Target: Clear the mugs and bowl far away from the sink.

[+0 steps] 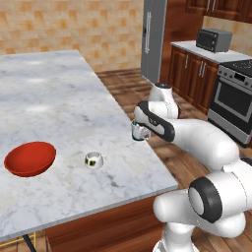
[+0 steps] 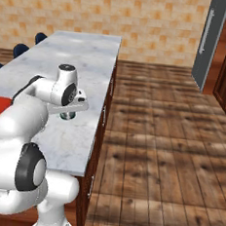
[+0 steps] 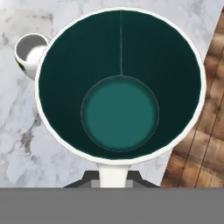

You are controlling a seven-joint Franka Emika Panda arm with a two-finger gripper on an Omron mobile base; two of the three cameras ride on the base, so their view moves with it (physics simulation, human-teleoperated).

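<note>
Gripper (image 1: pixel 139 132) jaws nearly closed, pinching the handle of the silvery-white mug (image 1: pixel 137 131); hand view looks straight down its dark green inside (image 3: pixel 120 87), white handle caught between the fingertips at 6 o'clock. Mug hangs upright, long axis vertical, at the right edge of the marble island counter (image 1: pixel 54 98), lifted clear of the top as far as I can judge. Hand view shows marble from 7 to 12 o'clock of the mug and wood floor (image 3: pixel 205 131) from 2 to 5 o'clock, so the held mug is inboard of the counter edge.

White squat mug (image 1: pixel 93 160) with the dark yellowish mark sits on the marble at about 8 o'clock from the gripper in the left base view, near but apart; in the hand view it peeks out at 10 o'clock, just beside the held mug's rim (image 3: pixel 26 54). Red bowl (image 1: pixel 30 158) lies further along at 9 o'clock, well apart from the gripper.

Sink: can't place it from these frames. Judgement: carry step for this mug; put-down should stay inboard of the edge, marble side, not floor side. Other mug and bowl not yet handled.
</note>
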